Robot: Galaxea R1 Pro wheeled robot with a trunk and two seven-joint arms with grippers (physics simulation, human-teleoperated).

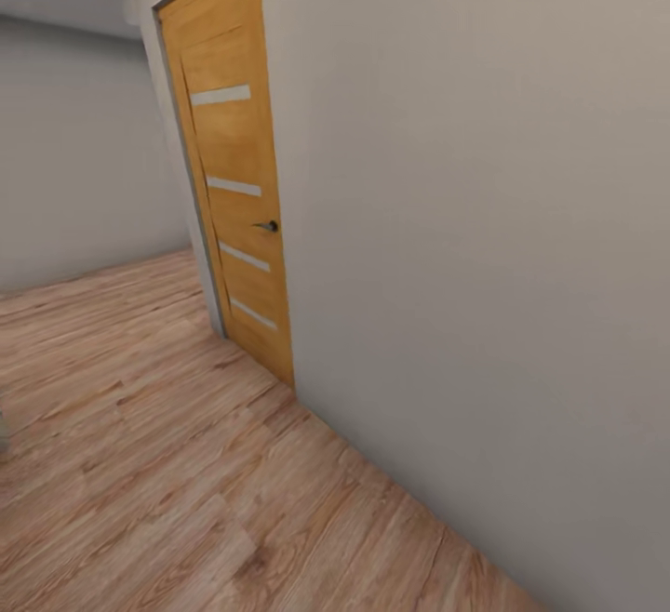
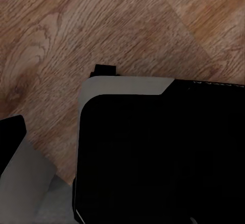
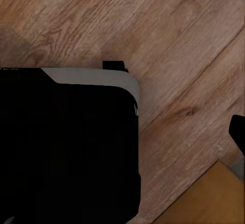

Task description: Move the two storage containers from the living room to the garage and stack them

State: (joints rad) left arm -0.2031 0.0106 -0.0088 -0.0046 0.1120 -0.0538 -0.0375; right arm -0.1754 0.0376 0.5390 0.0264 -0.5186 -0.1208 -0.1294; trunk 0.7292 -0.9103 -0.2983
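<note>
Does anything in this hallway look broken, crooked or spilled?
Nothing stands out. The honey-wood door with frosted strips sits shut in its frame, the grey wall is unmarked, and the wood plank floor shows no spill or damage. The tilt comes from the camera angle.

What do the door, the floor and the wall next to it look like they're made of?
Door: honey-toned wood or veneer with visible grain, pale frosted horizontal strips and a dark, probably metal, lever handle. Floor: light wood planks or laminate, matte, with grain and seams. Wall: plain off-white, looks like painted plaster, smooth and matte.
</note>
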